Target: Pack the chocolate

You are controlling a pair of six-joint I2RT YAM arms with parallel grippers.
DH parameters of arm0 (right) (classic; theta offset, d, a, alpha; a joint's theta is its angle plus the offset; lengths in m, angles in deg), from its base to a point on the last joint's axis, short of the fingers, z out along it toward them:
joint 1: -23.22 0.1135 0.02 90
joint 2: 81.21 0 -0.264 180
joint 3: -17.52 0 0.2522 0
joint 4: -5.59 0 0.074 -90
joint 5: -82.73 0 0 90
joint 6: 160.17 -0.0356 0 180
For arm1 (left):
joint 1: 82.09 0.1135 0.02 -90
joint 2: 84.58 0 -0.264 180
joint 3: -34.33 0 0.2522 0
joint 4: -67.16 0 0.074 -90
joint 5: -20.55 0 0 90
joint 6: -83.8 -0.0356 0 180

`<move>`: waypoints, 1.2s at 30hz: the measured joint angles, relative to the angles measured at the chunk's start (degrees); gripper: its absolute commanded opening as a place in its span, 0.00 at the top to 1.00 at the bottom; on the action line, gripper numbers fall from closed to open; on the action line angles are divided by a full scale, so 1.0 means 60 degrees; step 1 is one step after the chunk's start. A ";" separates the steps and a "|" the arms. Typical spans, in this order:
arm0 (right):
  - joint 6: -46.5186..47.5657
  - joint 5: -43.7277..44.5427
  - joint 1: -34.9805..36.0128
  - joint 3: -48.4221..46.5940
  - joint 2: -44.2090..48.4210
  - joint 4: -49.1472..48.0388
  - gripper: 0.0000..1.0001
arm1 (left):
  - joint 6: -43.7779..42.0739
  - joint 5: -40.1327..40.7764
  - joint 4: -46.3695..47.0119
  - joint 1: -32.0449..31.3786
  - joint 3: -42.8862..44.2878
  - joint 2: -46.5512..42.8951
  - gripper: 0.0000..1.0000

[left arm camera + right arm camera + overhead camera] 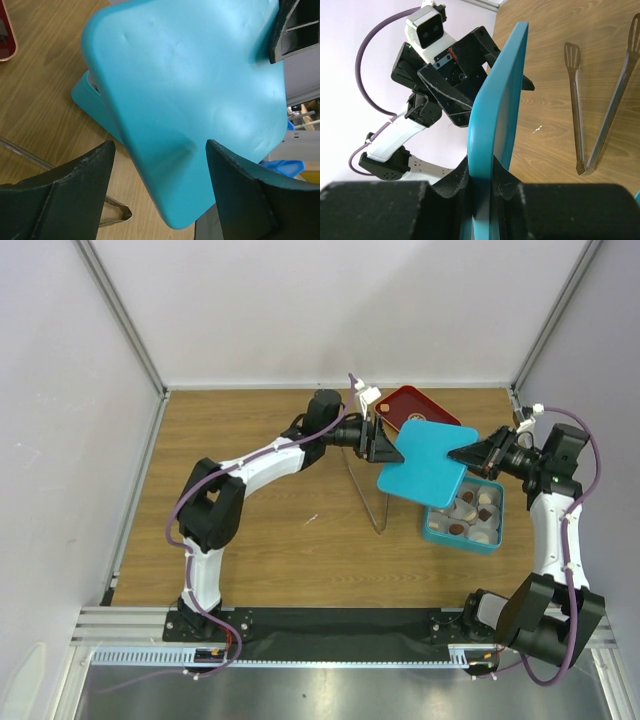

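Observation:
Several pieces of the chocolate (470, 510), dark, tan and cream, lie in the compartments of a teal box (440, 537) at the right. A flat teal lid (425, 465) hangs tilted above the box and hides part of it. My right gripper (455, 455) is shut on the lid's right corner; in the right wrist view its fingers (465, 180) pinch the lid's edge (495, 100). My left gripper (392, 450) is open at the opposite corner. In the left wrist view that corner of the lid (195, 90) sits between the spread jaws of the left gripper (160, 150) without touching either finger.
A dark red tray (405, 405) lies behind the lid. Metal tongs (365, 485) rest on the wooden table left of the box, with the tongs (600, 100) also showing in the right wrist view. White walls enclose the table on three sides.

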 measured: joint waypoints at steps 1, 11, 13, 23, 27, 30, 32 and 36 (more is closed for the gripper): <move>0.0000 0.0000 0.0018 0.0000 0.0004 -0.0011 1.00 | 0.0131 -0.0029 0.0138 0.0000 -0.0073 0.0000 0.25; 0.0612 0.0477 -0.0306 -0.0022 -0.0004 0.0892 0.67 | 0.1388 -0.0299 0.1712 -0.0277 -0.1027 0.0000 0.42; 0.0929 0.0765 -0.0419 -0.0080 -0.0029 0.1311 0.64 | 0.1468 -0.0273 0.1705 -0.0444 -0.1042 0.0004 0.48; 0.1854 0.2299 -0.1045 -0.0127 -0.0401 0.2703 0.62 | 0.1698 0.0098 0.1727 -0.1096 -0.0685 0.0699 0.51; 0.2084 0.2787 -0.1198 -0.0127 -0.0663 0.2951 0.62 | 0.1803 0.0288 0.1708 -0.1246 -0.0415 0.1217 0.51; 0.2218 0.3093 -0.1457 -0.0127 -0.0998 0.2965 0.62 | 0.1902 0.0404 0.1712 -0.1370 -0.0142 0.1566 0.51; 0.2277 0.3169 -0.1537 -0.0127 -0.1249 0.2936 0.61 | 0.1912 0.0528 0.1701 -0.1435 0.0011 0.1745 0.51; 0.2441 0.3271 -0.1657 -0.0142 -0.1730 0.2783 0.58 | 0.1985 0.0714 0.1701 -0.1490 0.0273 0.2051 0.51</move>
